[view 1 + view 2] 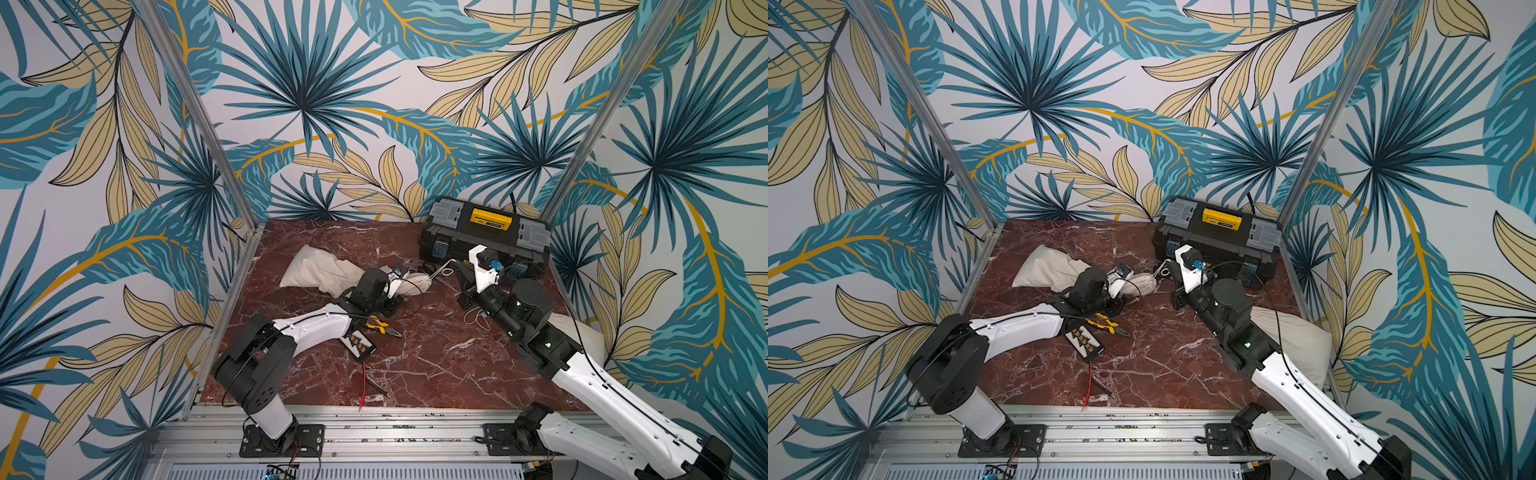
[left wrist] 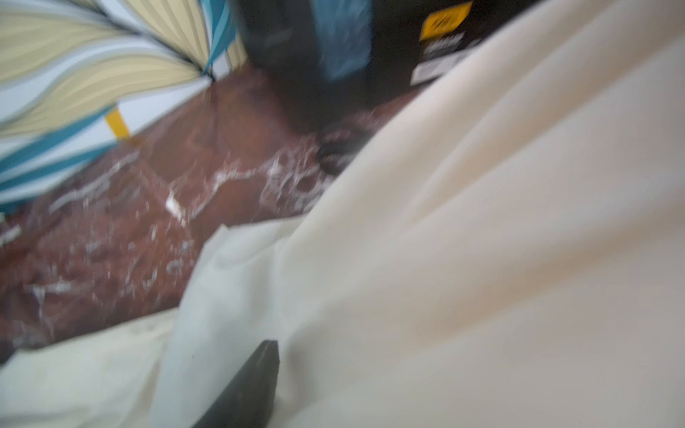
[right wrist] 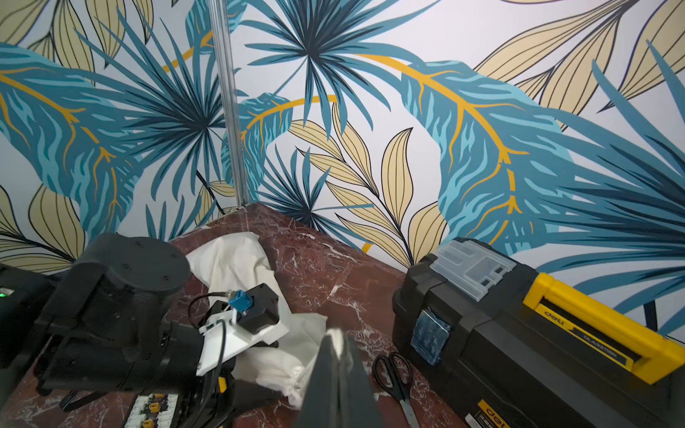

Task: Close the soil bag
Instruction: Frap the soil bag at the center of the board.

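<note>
Where soil bag (image 1: 320, 270) narrows, left gripper (image 1: 405, 289) touching

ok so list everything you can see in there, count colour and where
cream cloth soil bag: 1, cream, lying left of centre, neck bunched toward the middle
white drawstring cord: 1, white, from the bag's neck to the right gripper
black plastic toolbox: 1, black with yellow handle and grey latches, back right corner
second cream cloth bag: 1, cream, right edge, partly under the right arm
yellow-handled pliers: 1, yellow and black, mid table by the left arm
black circuit board: 1, black with orange parts, in front of the pliers
thin red wire: 1, red, near the front edge
black-handled scissors: 1, black, in front of the toolbox
marble table: 1, red-brown, white veins
left gripper: 1, black, at the bag's neck, opening unclear
right gripper: 1, black, shut on the cord
</note>
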Controlling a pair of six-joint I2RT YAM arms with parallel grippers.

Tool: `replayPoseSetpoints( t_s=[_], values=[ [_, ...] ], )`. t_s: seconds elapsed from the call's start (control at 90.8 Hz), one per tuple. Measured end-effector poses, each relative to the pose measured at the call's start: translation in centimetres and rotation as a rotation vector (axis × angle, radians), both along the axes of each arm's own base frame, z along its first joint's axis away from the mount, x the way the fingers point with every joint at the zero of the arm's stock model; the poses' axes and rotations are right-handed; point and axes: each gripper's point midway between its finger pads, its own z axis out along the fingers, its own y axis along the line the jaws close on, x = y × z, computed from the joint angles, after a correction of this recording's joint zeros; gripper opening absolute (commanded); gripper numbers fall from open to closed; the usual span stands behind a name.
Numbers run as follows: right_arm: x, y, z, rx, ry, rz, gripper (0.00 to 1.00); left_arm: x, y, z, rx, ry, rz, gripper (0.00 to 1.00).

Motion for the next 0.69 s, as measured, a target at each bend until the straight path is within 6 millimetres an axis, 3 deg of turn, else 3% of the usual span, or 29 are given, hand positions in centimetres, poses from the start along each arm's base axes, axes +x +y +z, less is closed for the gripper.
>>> replayPoseSetpoints(
  t_s=[0.099,0.209,0.429,0.584,0.694],
  values=[
    [-0.2,0.1,0.1,0.003,0.002,0.011,0.0,-1.9,-2.6,5.4,-0.123,-0.119,-0.134,0.63],
    [-0.3,0.2,-0.1,0.001,0.01,0.021,0.0,-3.4,-4.3,8.5,-0.189,-0.191,-0.234,0.6],
    [-0.5,0.3,-0.3,-0.003,0.02,0.033,0.0,-3.9,-6.9,10.0,-0.205,-0.219,-0.335,0.57],
    [-0.6,0.3,-0.4,-0.005,0.022,0.036,0.0,-3.9,-8.0,10.4,-0.188,-0.241,-0.35,0.28],
    [-0.7,0.1,-0.4,-0.007,0.023,0.032,0.0,-3.4,-8.1,9.8,-0.158,-0.253,-0.318,0.22]
  ],
)
